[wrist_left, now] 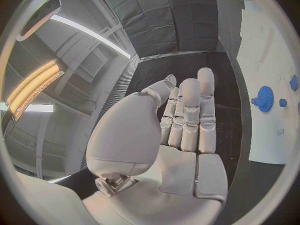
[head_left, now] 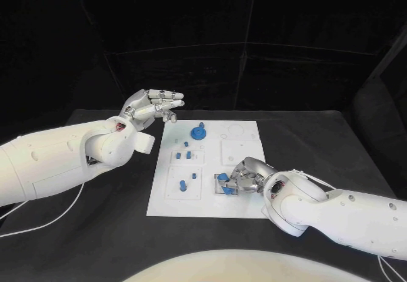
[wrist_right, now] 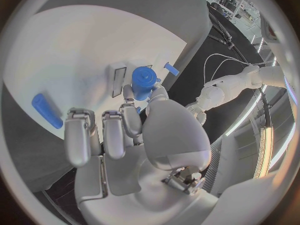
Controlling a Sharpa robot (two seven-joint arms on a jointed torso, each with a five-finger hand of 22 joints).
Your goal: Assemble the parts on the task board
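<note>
white task board (head_left: 206, 202) lies mid-frame in the head view, right hand (head_left: 242, 179) pinching a blue part (head_left: 224, 178) at its lower right, left hand (head_left: 153, 107) empty, fingers loosely extended, upper left; right wrist view shows that cylindrical part (wrist_right: 143, 82) between fingertips: keep it steady, lower slowly.

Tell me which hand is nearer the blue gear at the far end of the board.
Left. The left hand hovers just off the board's far-left corner, close to the blue gear. The right hand is at the task board's near end, its fingers on a blue part.
</note>
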